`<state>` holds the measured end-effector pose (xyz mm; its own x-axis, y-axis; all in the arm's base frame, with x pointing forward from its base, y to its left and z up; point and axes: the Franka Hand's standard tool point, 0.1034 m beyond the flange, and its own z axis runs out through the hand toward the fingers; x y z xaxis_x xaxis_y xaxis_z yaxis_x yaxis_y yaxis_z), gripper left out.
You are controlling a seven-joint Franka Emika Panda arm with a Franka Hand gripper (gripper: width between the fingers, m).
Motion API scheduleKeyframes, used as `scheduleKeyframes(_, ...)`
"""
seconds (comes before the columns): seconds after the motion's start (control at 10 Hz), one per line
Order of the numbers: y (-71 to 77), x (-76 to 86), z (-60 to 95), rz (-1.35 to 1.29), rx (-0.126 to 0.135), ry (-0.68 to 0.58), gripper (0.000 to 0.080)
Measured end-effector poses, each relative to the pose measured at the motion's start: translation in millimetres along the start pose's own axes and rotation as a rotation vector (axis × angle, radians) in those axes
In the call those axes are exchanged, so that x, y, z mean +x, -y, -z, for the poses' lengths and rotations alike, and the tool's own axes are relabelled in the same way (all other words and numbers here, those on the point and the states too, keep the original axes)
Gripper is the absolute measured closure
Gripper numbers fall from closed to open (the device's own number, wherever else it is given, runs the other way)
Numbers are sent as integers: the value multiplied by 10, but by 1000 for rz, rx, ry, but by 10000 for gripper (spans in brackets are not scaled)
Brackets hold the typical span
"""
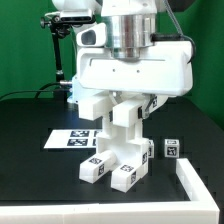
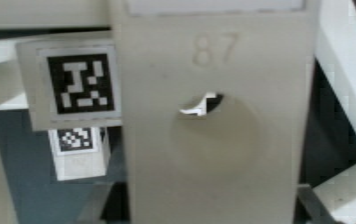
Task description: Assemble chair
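In the exterior view I cannot see the fingertips of the gripper. The white housing of the arm and the white pieces of the chair run together there, so I cannot tell how the jaws stand. The chair covers the marker board's right end in the exterior view, and the corner rail is cut by the picture's edge. In the wrist view a panel runs out of the picture at both ends and hides most things behind it. The tag is blurred. The smaller tag is seen almost whole.
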<state>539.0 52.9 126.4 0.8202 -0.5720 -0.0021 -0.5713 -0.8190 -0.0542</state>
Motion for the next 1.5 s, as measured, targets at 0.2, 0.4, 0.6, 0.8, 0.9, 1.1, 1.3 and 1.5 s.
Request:
scheduleKeyframes(0.2, -6, -30, -28, 2, -4, 2, 515)
scheduleKeyframes(0.4, -8, -32, -36, 2, -5, 3, 515)
scheduleKeyframes(0.6, -15, -57, -60, 4, -10, 5, 515)
scheduleKeyframes(0.8, -14, -115, -97, 12, -15, 8, 515)
scheduleKeyframes(0.9, -12, -115, -98, 12, -14, 7, 515)
scheduleKeyframes(1.1, -9, -110, -98, 12, -12, 5, 515)
scheduleKeyframes(1.3, -9, -109, -98, 12, -12, 5, 515)
scheduleKeyframes(1.5, -76, -54, -94, 2, -16, 3, 515)
